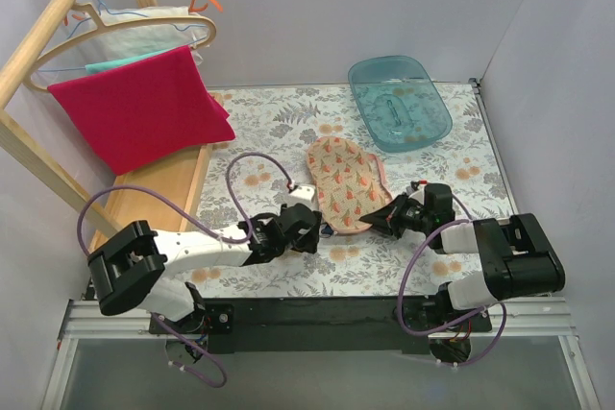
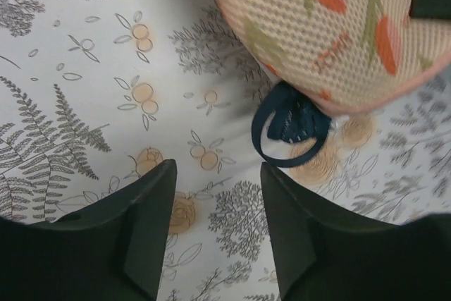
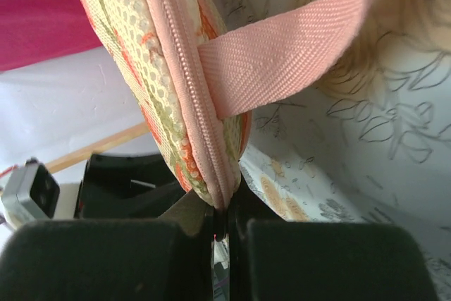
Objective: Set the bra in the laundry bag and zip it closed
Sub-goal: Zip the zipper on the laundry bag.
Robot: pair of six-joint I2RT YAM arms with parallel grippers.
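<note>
Only the overhead view takes in the whole worktop (image 1: 279, 122). It shows one laundry bag (image 1: 346, 180) lying flat near the middle, one translucent teal tub (image 1: 399, 103) close behind it, right of centre, and one red towel (image 1: 139, 108) hanging from a wooden rack (image 1: 29, 50) at the left. Two arms meet at the bag's near end, the left jaws just beside its near-left edge and the right jaws at its near-right tip. The hangers above the towel overlap too much to count. The left wrist view adds what the overhead one barely gives: a small piece of the bra (image 2: 289, 128), dark navy with a looped strap. It sticks out from under the bag's mesh edge and lies on the worktop. The rest of it is hidden, and I cannot tell whether it sits inside the bag or merely beneath it. There the left jaws stand moderately apart. Their two dark fingers (image 2: 151, 230) have only patterned worktop between them, near the bra but not touching it. The right wrist view alone shows the pink zipper line running down the bag's edge, with one pink webbing loop (image 3: 282, 54) branching off it. In that view the right jaws are pinched narrow on the very end of that edge. Whether they hold the zipper pull or only fabric is too cramped to make out. Both wrist views cut the bag off.
</note>
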